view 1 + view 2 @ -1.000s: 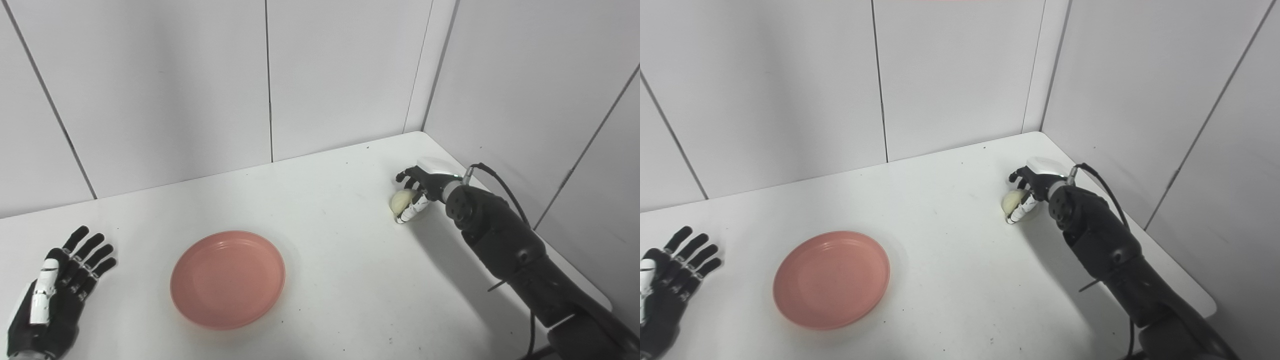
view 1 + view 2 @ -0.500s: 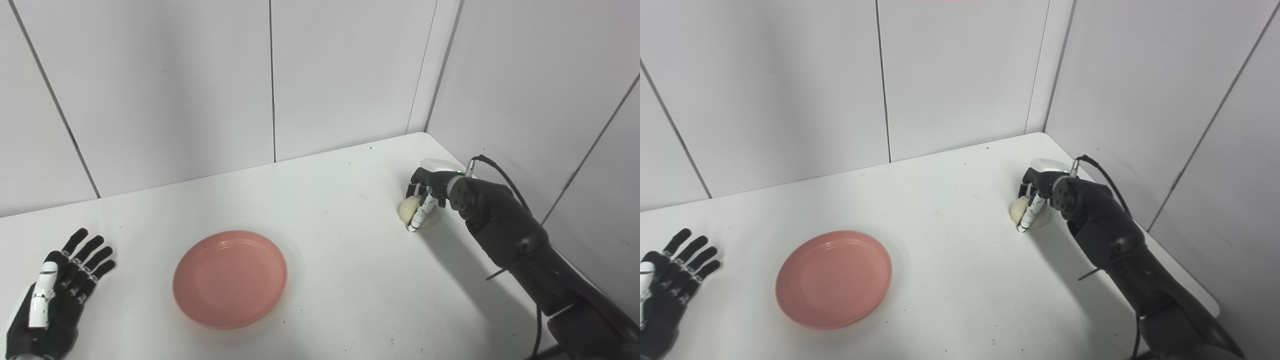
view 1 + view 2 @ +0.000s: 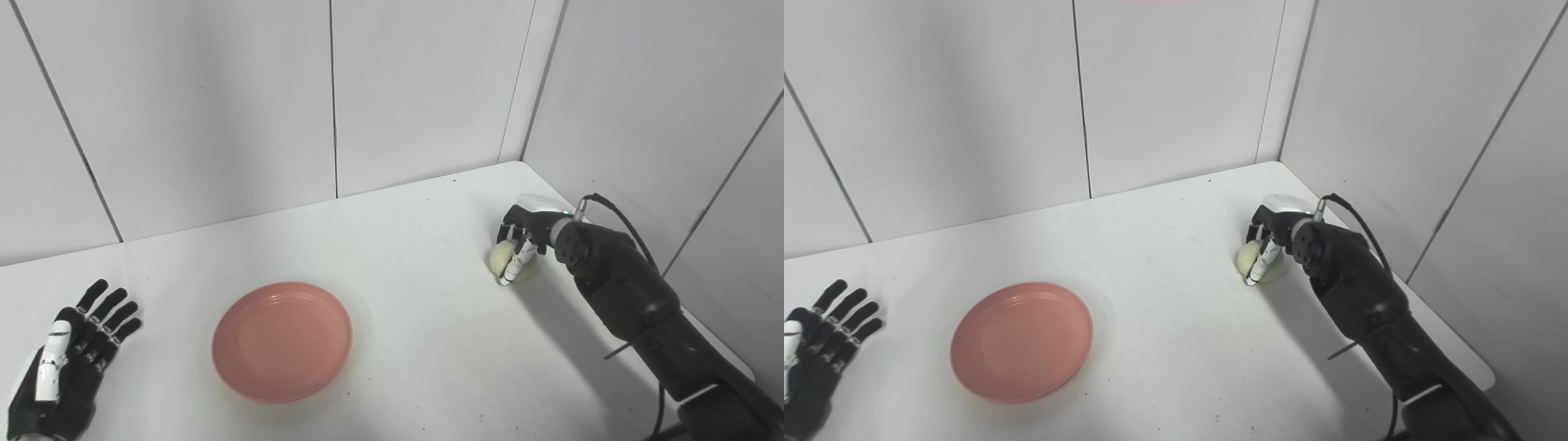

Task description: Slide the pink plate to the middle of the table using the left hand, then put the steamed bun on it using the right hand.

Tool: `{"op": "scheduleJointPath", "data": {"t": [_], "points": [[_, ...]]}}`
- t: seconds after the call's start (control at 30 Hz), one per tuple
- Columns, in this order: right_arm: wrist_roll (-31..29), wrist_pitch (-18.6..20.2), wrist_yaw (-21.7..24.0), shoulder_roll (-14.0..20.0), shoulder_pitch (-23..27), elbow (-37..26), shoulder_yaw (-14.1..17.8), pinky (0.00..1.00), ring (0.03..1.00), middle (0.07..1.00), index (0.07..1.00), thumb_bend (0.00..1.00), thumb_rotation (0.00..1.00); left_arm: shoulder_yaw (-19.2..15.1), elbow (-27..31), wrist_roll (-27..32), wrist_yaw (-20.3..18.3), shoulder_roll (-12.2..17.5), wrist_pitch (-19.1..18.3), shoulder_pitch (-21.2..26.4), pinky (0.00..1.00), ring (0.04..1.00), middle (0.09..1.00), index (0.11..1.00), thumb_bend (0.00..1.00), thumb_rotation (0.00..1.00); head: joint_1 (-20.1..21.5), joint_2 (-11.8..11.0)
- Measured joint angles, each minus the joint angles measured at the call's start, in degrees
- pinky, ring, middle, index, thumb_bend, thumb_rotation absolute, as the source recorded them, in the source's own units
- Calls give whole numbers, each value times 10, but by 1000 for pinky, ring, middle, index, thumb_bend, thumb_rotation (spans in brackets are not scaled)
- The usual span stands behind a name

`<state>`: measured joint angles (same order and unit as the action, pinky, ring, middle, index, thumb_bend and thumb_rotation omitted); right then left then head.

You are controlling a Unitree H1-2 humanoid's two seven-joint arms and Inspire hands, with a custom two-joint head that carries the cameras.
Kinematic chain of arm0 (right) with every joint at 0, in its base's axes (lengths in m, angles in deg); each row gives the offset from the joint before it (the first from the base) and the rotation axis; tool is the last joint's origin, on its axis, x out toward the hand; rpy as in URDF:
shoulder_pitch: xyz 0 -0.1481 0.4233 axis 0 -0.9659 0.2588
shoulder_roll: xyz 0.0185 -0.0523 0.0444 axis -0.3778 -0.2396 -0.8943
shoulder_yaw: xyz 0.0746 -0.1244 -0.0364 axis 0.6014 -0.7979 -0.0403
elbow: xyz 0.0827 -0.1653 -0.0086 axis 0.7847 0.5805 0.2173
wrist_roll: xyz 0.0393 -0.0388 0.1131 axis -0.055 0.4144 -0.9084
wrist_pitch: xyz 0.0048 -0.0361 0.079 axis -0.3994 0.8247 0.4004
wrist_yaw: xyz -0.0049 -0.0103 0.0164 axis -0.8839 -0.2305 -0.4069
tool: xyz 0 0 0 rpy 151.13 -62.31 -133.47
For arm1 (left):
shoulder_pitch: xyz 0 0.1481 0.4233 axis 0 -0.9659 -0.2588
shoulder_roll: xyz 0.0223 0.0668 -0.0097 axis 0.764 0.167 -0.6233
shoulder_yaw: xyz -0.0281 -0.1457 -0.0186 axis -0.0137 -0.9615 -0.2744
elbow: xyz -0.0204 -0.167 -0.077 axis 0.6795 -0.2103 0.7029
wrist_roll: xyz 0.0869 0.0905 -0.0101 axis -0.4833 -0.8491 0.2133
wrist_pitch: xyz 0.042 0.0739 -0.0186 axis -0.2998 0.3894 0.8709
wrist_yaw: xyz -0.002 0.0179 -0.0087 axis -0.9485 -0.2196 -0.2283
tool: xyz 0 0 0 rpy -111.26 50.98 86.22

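The pink plate (image 3: 282,340) lies flat on the white table (image 3: 416,318), left of the middle and near the front. At the right side the pale steamed bun (image 3: 503,257) rests on the table. My right hand (image 3: 520,236) comes down over it from above, fingers and thumb curled around it. Far off at the front left corner, my left hand (image 3: 67,361) lies flat with its fingers spread, holding nothing, well clear of the plate.
White wall panels (image 3: 245,110) close the table at the back and the right, meeting in a corner near the bun. My right arm (image 3: 631,306) runs along the table's right edge, with a black cable (image 3: 618,214) looping over it.
My right hand has turned down over the bun and closed its fingers around it. The bun has shifted slightly to the right. The left hand and the plate have stayed still.
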<state>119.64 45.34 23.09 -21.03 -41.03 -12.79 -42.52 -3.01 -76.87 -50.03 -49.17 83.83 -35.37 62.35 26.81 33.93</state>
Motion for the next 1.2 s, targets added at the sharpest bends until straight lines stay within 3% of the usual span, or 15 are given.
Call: {"op": "scheduleJointPath", "data": {"t": [0.17, 0.33, 0.4, 0.57, 0.73, 0.77, 0.97, 1.2], "points": [[-1, 0, 12, -8, 3, -70, 6, 317, 394, 441, 545, 519, 0, 3, 1, -2, 9, -6, 0, 1, 872, 883, 902, 906, 505, 896, -21, -4], [0, 2, 34, -16, 15, -135, -1, 340, 407, 448, 544, 518, 0, 14, 4, -21, 27, -14, 10, 1, 879, 893, 912, 915, 490, 934, -93, -7], [-1, 2, 45, -19, 25, -158, -4, 331, 398, 446, 546, 516, 0, 19, 12, -29, 40, -23, 10, -1, 887, 898, 915, 919, 482, 948, -93, -7], [-11, 1, 55, -41, 53, -190, -31, 330, 408, 457, 536, 518, 0, 39, 44, -60, 76, -52, 8, -16, 917, 920, 934, 939, 456, 996, -168, -7], [-28, -6, 59, -71, 88, -191, -74, 356, 431, 460, 533, 517, 0, 56, 63, -80, 100, -81, 1, -22, 921, 927, 944, 952, 431, 1000, -212, -5], [-34, -9, 59, -78, 93, -190, -79, 352, 425, 456, 534, 517, 0, 58, 63, -87, 103, -85, 1, -21, 929, 928, 944, 952, 425, 1000, -236, -4], [-52, -23, 57, -112, 116, -179, -113, 309, 387, 444, 542, 515, 0, 67, 60, -100, 120, -96, 1, -16, 950, 943, 957, 964, 411, 1000, -283, 4], [-63, -23, 73, -156, 148, -179, -156, 326, 399, 444, 544, 514, 0, 76, 58, -113, 135, -110, -4, -11, 948, 947, 965, 971, 409, 1000, -306, 6]]}}
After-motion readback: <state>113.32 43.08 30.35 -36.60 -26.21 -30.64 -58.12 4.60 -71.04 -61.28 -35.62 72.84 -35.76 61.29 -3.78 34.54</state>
